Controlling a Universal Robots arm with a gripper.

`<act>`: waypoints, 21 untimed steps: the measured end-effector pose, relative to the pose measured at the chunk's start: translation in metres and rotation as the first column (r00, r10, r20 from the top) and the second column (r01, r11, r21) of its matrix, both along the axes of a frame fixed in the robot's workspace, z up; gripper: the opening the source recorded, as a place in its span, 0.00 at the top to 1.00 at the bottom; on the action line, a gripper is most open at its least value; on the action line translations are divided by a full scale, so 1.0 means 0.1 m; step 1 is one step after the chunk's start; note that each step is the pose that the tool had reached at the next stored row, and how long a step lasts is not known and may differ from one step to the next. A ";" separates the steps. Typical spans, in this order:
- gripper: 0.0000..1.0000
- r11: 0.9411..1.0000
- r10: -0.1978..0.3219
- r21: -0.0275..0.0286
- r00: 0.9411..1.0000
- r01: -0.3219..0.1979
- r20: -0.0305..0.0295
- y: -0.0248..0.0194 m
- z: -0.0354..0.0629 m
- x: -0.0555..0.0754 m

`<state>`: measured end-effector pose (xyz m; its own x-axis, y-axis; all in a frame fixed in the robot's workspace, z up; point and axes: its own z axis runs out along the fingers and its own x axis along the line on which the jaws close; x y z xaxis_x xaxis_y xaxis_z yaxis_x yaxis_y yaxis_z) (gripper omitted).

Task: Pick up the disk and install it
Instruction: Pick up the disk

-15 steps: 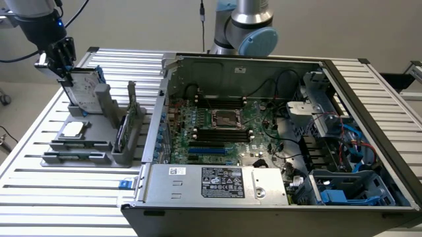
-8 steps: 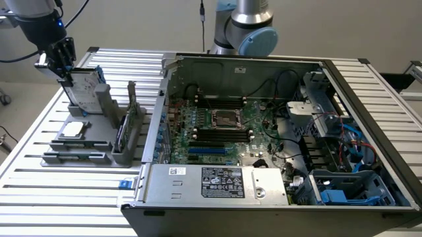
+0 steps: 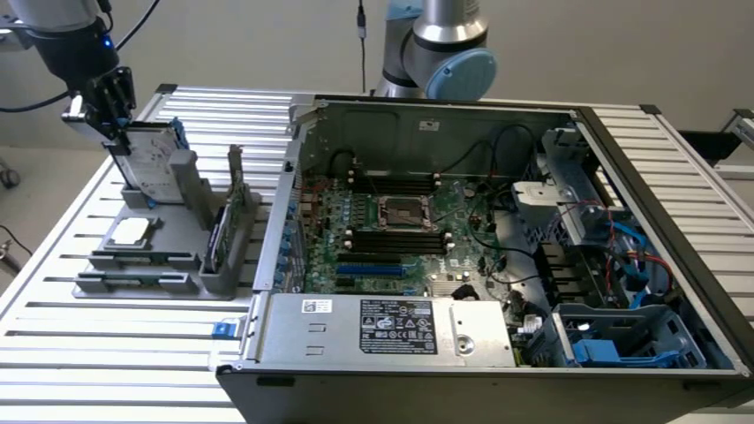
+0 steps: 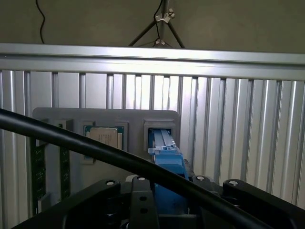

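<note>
- Since disk (image 3: 151,163) stands on edge in holder (image 3: 177,256), its top edge sits clear for grasping.
- Tool (image 3: 116,131) pinches that edge; disk seemingly not lifted out yet.
- Holder rests on worktop (image 3: 71,353), beside open case (image 3: 425,132).

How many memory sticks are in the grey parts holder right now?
2. One memory stick and a second stick stand on edge, side by side, in the grey holder, beside the processor chip. A black cable crosses the holder, so another could be hidden.
</note>
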<state>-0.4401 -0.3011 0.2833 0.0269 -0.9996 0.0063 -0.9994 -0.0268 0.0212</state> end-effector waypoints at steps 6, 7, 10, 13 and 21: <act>0.67 1.000 0.000 0.000 1.000 0.000 0.000 0.000 0.000 0.00; 0.67 1.000 0.000 0.000 1.000 0.000 0.000 0.000 0.000 0.00; 0.67 1.000 0.000 0.000 1.000 0.000 0.000 0.000 0.000 0.00; 0.67 1.000 0.000 0.000 1.000 0.000 0.000 0.000 0.000 0.00; 0.67 1.000 0.000 0.000 1.000 0.000 0.001 0.000 0.014 0.00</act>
<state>-0.4401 -0.3011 0.2848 0.0269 -0.9996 0.0060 -0.9994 -0.0268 0.0206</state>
